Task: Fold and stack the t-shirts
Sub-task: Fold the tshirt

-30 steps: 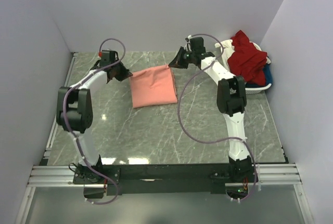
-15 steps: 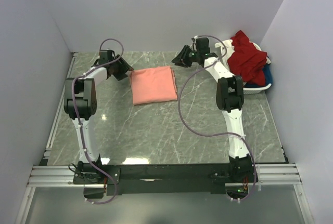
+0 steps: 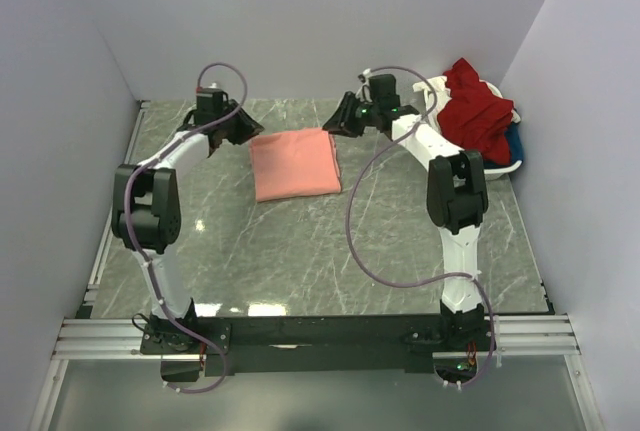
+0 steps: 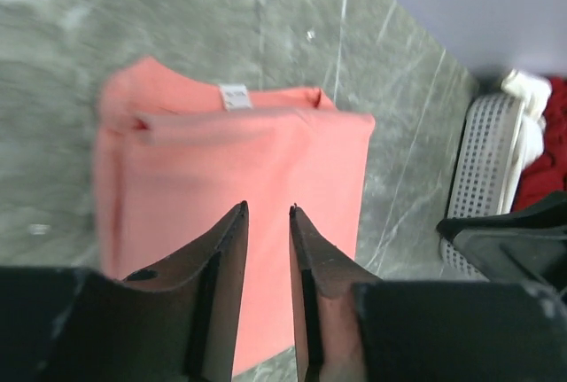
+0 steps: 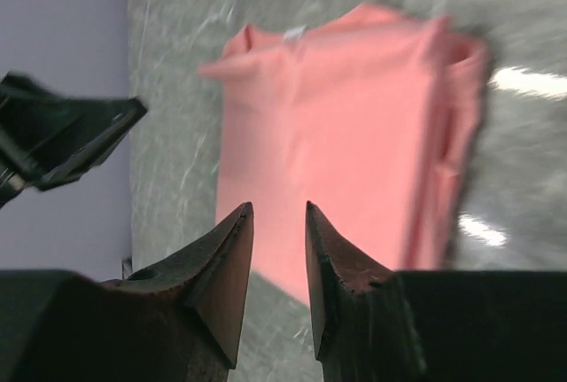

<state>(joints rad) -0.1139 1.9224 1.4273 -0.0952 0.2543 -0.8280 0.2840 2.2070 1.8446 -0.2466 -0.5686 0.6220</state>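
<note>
Fingers (image 4: 221, 258) of left gripper (image 4: 267, 210): narrow gap, nothing between, hovering over cloth. Right gripper (image 5: 279, 207): likewise slightly parted, empty. Pink shirt (image 3: 295, 164) lies folded as flat rectangle on table (image 3: 300, 261), toward 12 o'clock, white label showing at one edge. Grippers flank it at its 10 and 1 o'clock corners. Judgement: fold finished, first of stack. Red shirt (image 3: 478, 111) heaped in basket (image 3: 497, 175) at table's 2 o'clock, blue one (image 3: 514, 141) beneath. Likely next picks.

One folded salmon-pink t-shirt (image 3: 294, 164), one white basket (image 3: 497, 173) at far right heaped with t-shirts (image 3: 478, 111) in three colours, and two arms (image 3: 150, 206) are present.
</note>
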